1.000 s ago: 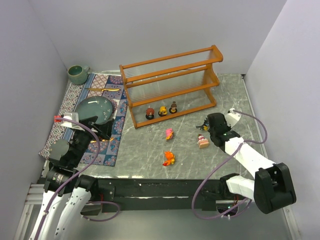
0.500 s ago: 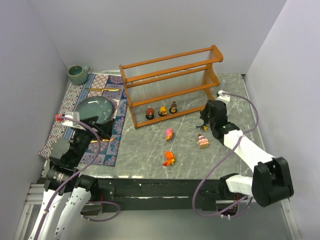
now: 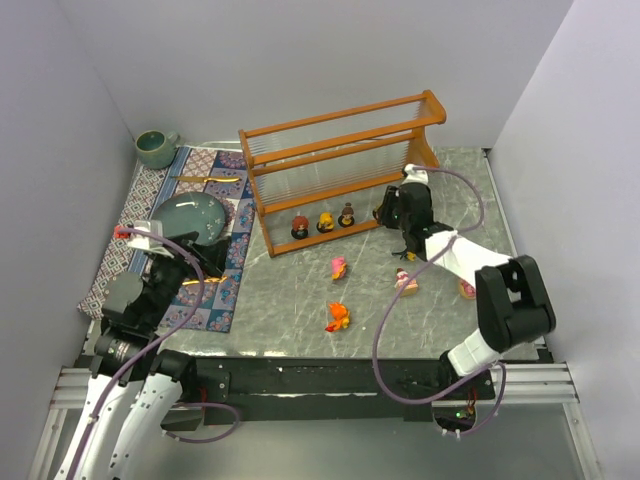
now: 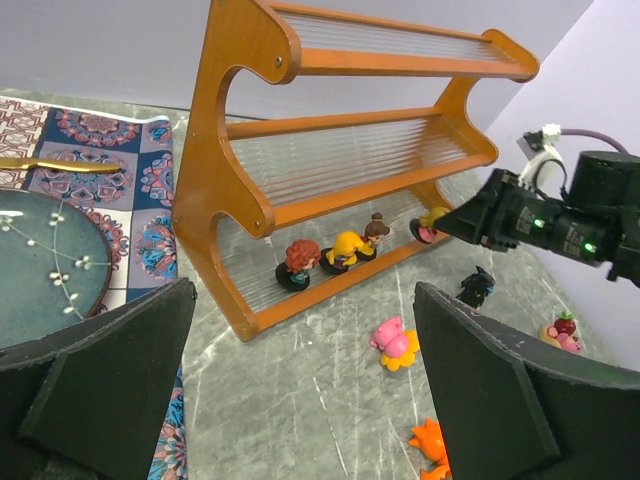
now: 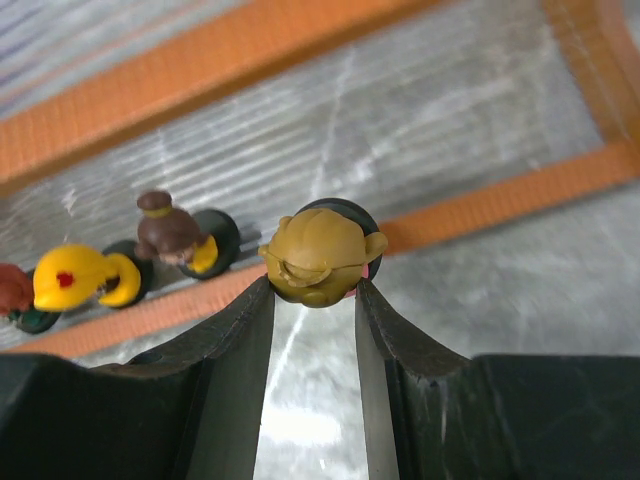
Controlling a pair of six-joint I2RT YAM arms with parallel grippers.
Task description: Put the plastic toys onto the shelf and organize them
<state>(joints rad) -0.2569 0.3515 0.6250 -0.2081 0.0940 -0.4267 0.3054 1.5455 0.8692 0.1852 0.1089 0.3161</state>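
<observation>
Mustard-haired toy (image 5: 318,258), gripped in our right pincer (image 5: 313,287), hovers at the bottom tier of the shelf (image 3: 340,116); next we lower and release.

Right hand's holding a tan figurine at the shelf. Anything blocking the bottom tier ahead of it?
Nothing visible. The bottom tier beyond the tan figurine is bare; the three placed toys stand off to its left.

Bright, even light from overhead; shadows are soft and short. The top view is sharp throughout. In the right wrist view the shelf (image 5: 200,60) blurs toward 12 o'clock, with white glare on the table (image 5: 500,280) at 6. In the left wrist view the dark fingers (image 4: 100,390) at 7 and 5 look soft.
</observation>
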